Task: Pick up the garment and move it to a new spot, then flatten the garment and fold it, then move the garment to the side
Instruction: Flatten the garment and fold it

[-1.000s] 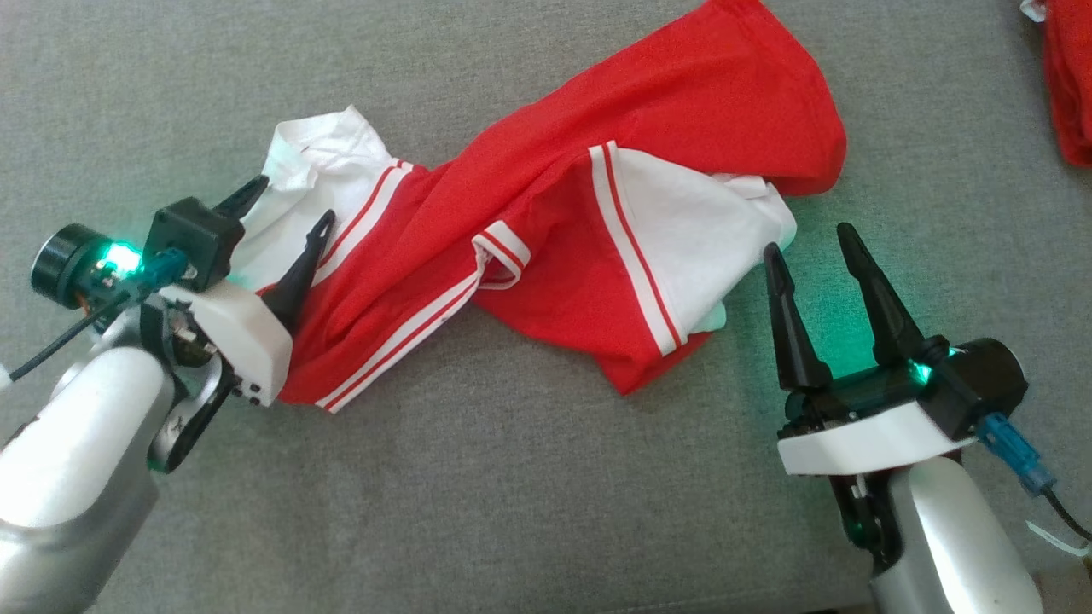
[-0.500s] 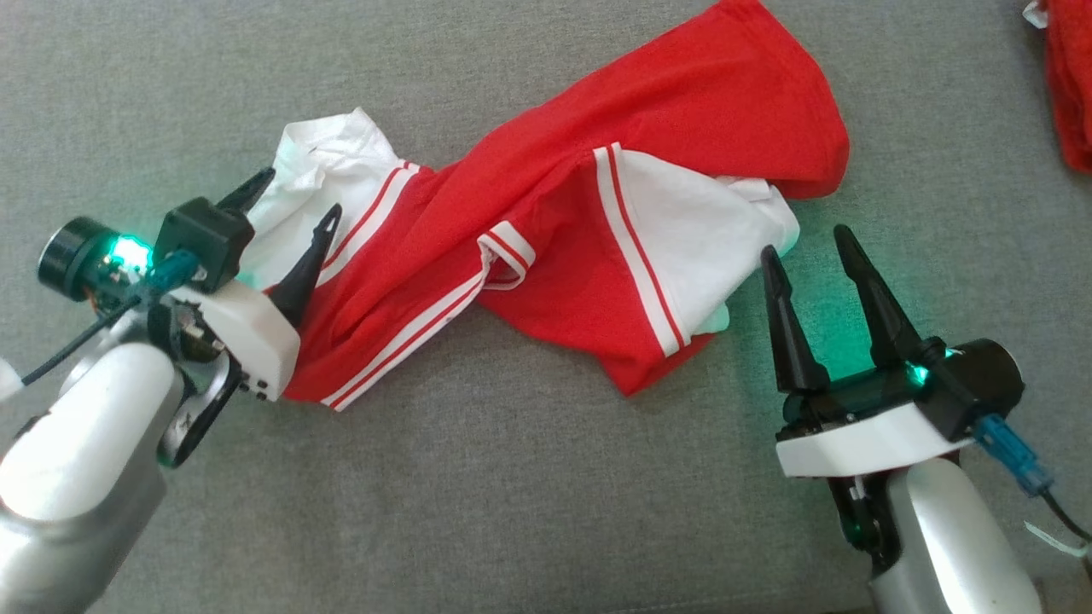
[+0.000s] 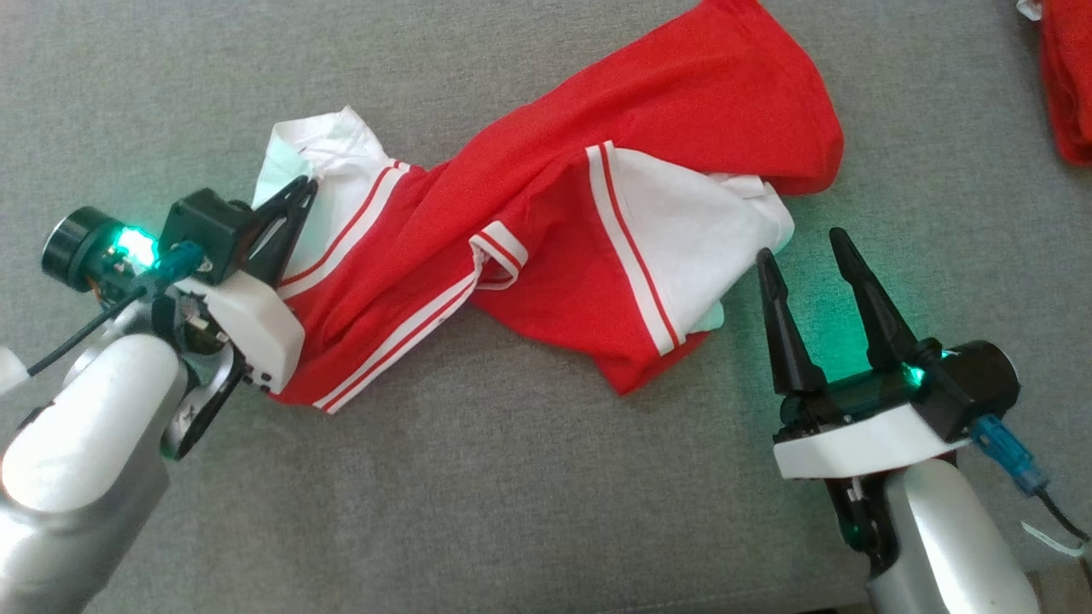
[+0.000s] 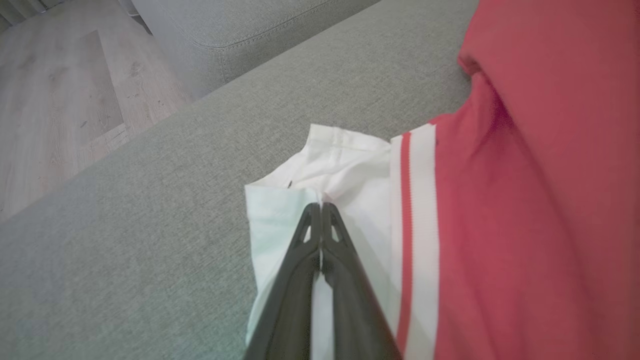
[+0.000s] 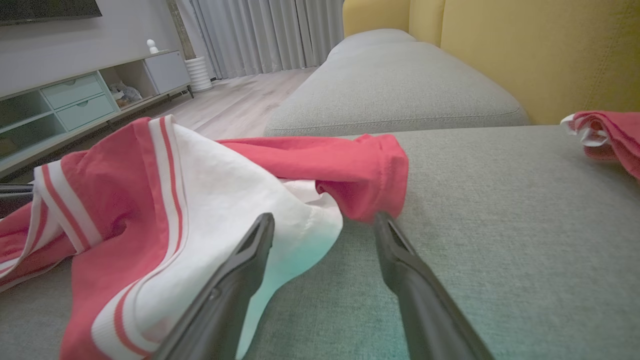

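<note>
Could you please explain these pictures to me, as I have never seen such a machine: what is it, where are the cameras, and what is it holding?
This is a two-armed robot; each arm ends in a gripper with two dark fingers. The wide picture comes from a camera on its head, looking down; the other two come from wrist cameras looking along each gripper's fingers. A red and white garment lies crumpled on a grey sofa cushion. The left gripper is shut on the white fabric at one end, seen close up from its wrist. The right gripper is open, holding nothing, beside the white part at the other end. Another red cloth lies at the far right.
</note>
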